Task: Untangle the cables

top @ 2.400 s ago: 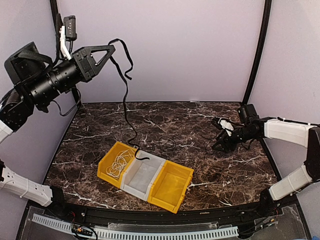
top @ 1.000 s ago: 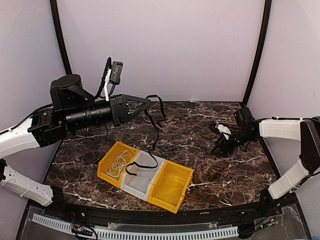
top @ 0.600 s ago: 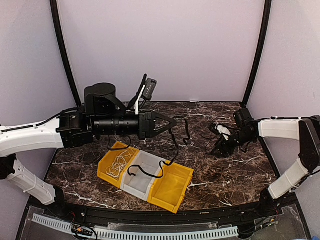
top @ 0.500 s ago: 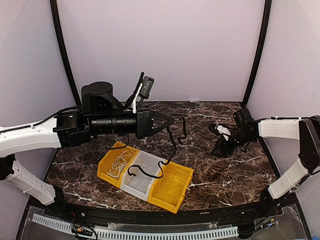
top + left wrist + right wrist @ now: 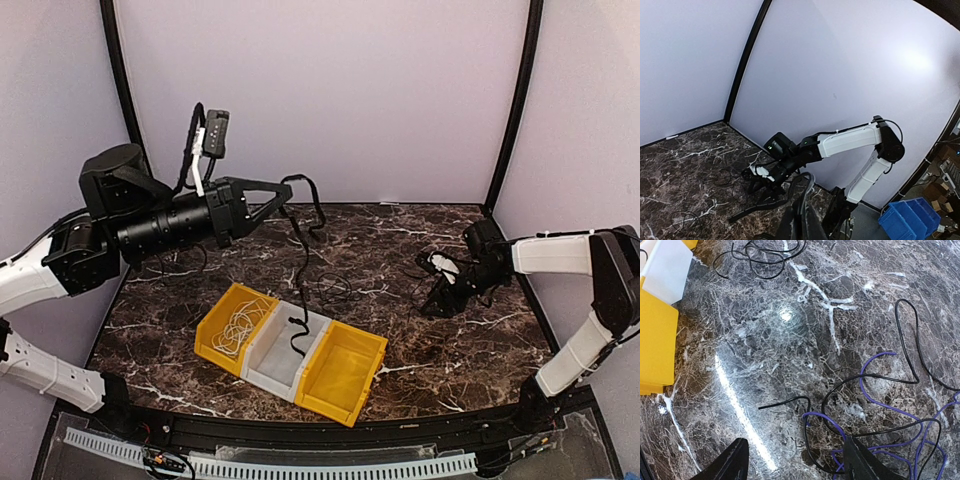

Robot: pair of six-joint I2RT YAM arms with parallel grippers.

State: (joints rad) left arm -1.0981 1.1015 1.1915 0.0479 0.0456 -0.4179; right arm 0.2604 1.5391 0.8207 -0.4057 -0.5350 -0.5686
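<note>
Well, your thin black cord (image 5: 303, 265) is likely light, limp and slippery; pinch it near an end. It hangs vertically, centre frame, from the pinched-shut left claw (image 5: 283, 190) into the white plastic bin (image 5: 268, 358). At right, the right claw (image 5: 797, 465) gapes wide over a purple-and-black tangle (image 5: 877, 432) on the dark marble surface (image 5: 765, 340).

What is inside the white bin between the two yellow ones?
The lower end of a black cable, held by the left gripper, hangs into the white bin. Whether it touches the bin's floor cannot be seen.
</note>
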